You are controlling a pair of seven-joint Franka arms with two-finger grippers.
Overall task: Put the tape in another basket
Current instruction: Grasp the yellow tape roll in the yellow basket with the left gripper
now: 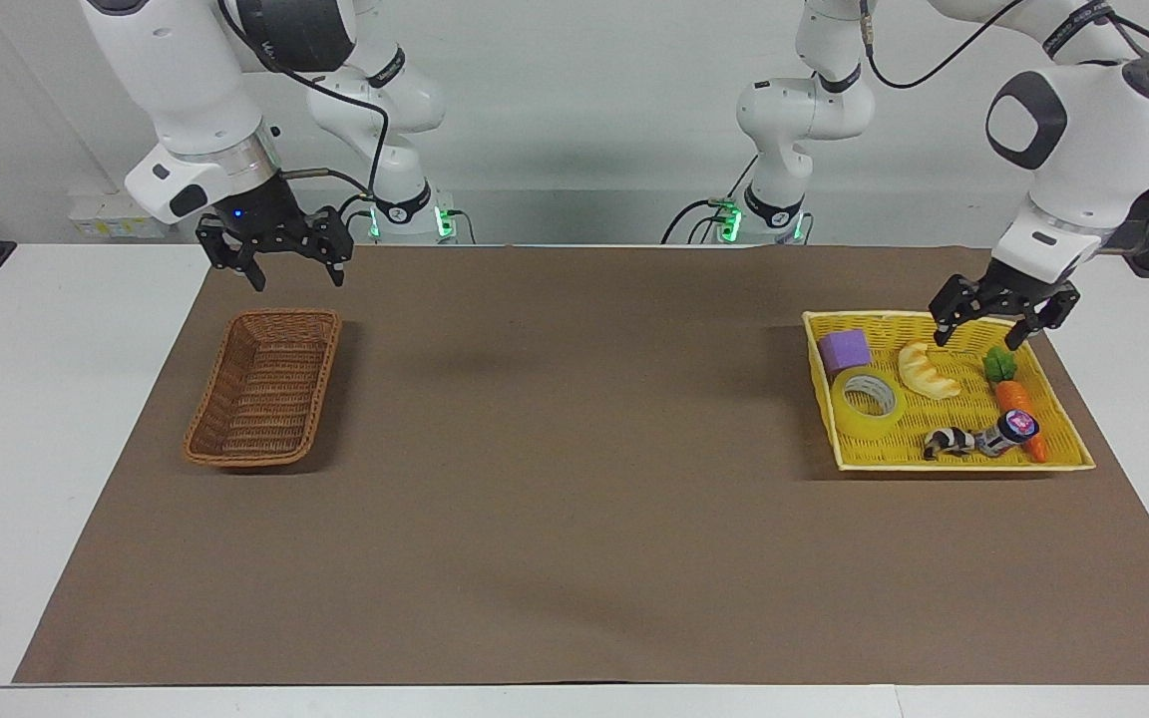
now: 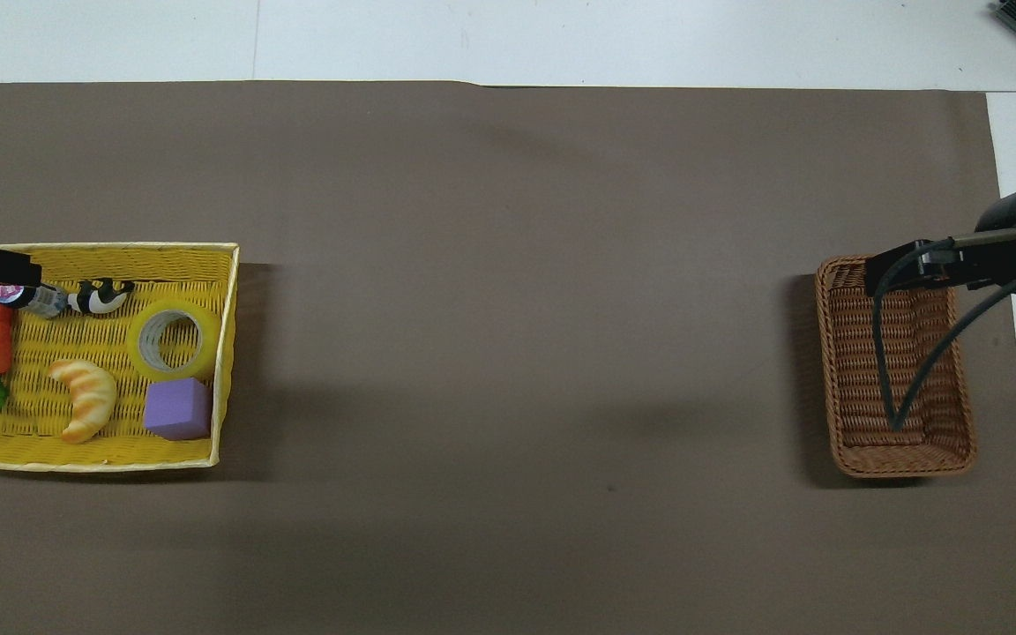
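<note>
You have nothing moved yet: the tape [image 1: 870, 400] lies in the yellow tray [image 1: 1063, 461], off to the side of your spread, empty left tool [image 1: 978, 333]; the basket [image 1: 264, 400] waits empty under the spread right tool [image 1: 291, 269].

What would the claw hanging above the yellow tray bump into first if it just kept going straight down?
Probably the bottle or the carrot's orange tip in the yellow tray: the left gripper, fingers open, hangs over that stretch. Its depth is hard to judge. The tape lies off that line.

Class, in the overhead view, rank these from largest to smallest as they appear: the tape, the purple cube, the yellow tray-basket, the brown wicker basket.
1. Yellow tray-basket
2. Brown wicker basket
3. Tape
4. Purple cube, only slightly smaller than the tape
</note>
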